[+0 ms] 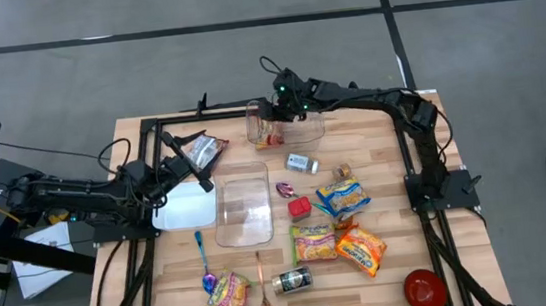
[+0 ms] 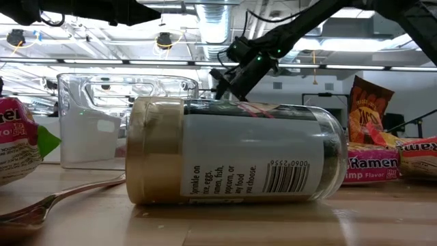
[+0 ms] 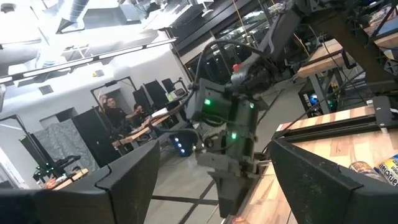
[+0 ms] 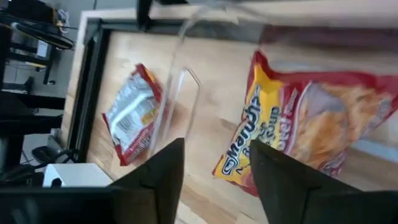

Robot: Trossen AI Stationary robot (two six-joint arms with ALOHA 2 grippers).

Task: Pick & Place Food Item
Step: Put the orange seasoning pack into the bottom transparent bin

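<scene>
Red-and-yellow Maruchan ramen soup packet (image 4: 311,124) | inside clear plastic tub (image 1: 272,123) at counter's far edge | my right end effector (image 4: 211,180) parted above, empty | step: release | next: lift clear.

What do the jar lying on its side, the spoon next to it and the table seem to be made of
Jar: probably clear glass or plastic, glossy, with a printed paper-like label and a matte tan lid. Spoon: likely polished metal, since it reflects light. Table: light wood, with plank seams and grain visible.

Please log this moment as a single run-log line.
right gripper: open, over clear container | ramen packet: in container | left gripper: open, waiting at table's left
</scene>
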